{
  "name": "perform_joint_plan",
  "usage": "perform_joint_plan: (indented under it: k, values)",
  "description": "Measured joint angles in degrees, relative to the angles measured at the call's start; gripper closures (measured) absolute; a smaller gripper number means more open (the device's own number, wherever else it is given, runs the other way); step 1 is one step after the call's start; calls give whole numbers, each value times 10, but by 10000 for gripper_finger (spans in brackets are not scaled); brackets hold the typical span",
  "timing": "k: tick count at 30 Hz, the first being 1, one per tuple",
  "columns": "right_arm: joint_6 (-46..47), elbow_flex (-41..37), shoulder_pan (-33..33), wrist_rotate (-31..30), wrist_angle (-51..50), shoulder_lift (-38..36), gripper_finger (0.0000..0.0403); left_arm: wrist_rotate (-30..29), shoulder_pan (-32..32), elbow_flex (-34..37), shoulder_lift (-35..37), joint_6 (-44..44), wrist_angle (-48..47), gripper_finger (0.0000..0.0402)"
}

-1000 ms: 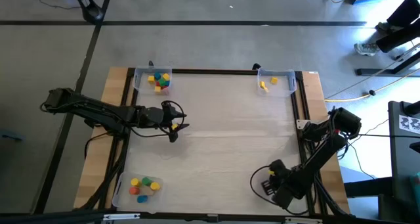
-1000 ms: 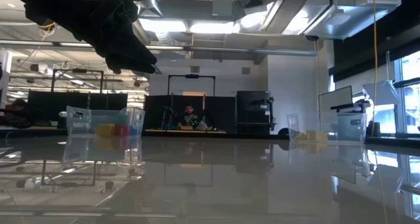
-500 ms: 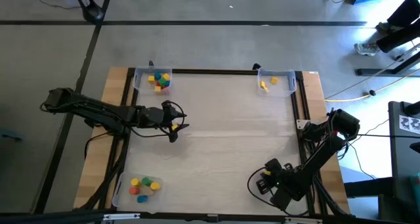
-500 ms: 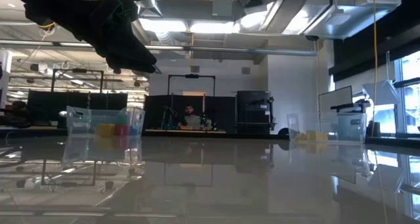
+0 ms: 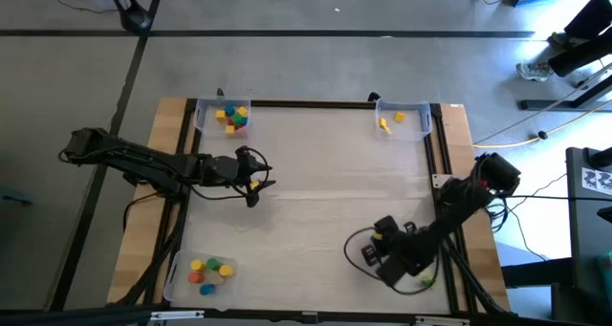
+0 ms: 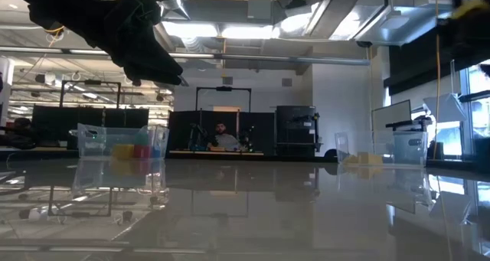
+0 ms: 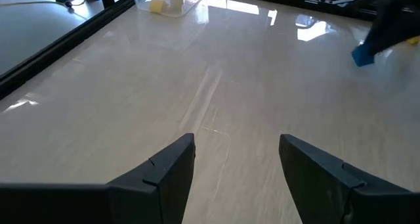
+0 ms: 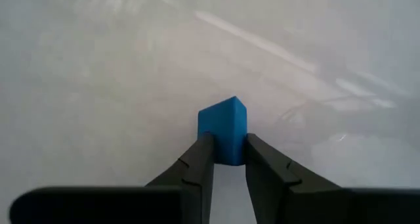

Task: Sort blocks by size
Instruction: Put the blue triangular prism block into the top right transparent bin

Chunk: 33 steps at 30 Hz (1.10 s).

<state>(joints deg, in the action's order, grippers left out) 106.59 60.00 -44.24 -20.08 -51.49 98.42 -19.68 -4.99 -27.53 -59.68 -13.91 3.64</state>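
My right gripper (image 5: pixel 369 255) is above the table's near right part, pointing steeply down and shut on a small blue block (image 8: pixel 223 133). The left wrist view shows the same block (image 7: pixel 363 55) farther off. My left gripper (image 5: pixel 258 183) waits open above the table's left middle with nothing between its fingers (image 7: pixel 172 163). Coloured blocks lie in a clear tray at the far left (image 5: pixel 229 117). More lie in one at the near left (image 5: pixel 208 271), and yellow ones in one at the far right (image 5: pixel 390 122). My right gripper pinches the blue block by two opposite faces (image 8: pixel 209 140) between its two fingers. One upright edge of the block faces away from the gripper. The fingers come from above, slanting down. The block sits at their free ends and appears clear of the table top.
A dark frame (image 5: pixel 435 154) runs round the pale table top (image 5: pixel 325 173), whose middle is bare. A cable loop (image 5: pixel 356 238) from the right arm hangs over the near right part. A person (image 6: pixel 220 136) sits far behind the table.
My right gripper has swung out from the table's near right corner toward the left edge, rising a little and turning as it went. My left arm has kept still.
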Motion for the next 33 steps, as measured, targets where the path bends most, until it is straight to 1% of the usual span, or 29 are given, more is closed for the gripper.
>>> perform_joint_plan:
  k: [5, 10, 13, 17, 22, 26, 30, 33]
  values:
    - [-36, 0, 50, -28, -66, -47, 326, 0, 0, 0, 0, 0, 0, 192]
    - [-71, 0, 110, -94, -150, -121, 326, 0, 0, 0, 0, 0, -1, 192]
    - [-103, 1, 157, -131, -192, -169, 325, 0, 0, 0, 0, 0, 0, 192]
    - [-187, 1, 239, -158, -218, -227, 325, 0, 0, 0, 0, 0, 0, 192]
    - [-317, 1, 368, -174, -219, -280, 325, 0, 0, 0, 0, 0, -1, 192]
    - [-435, 1, 484, -168, -203, -296, 325, 0, 0, 0, 0, -1, 0, 192]
    - [-561, 0, 594, -162, -144, -294, 325, 0, 0, 0, 0, -2, 0, 192]
    - [-649, -5, 668, -139, -75, -284, 325, 0, 0, 0, 0, -2, 0, 192]
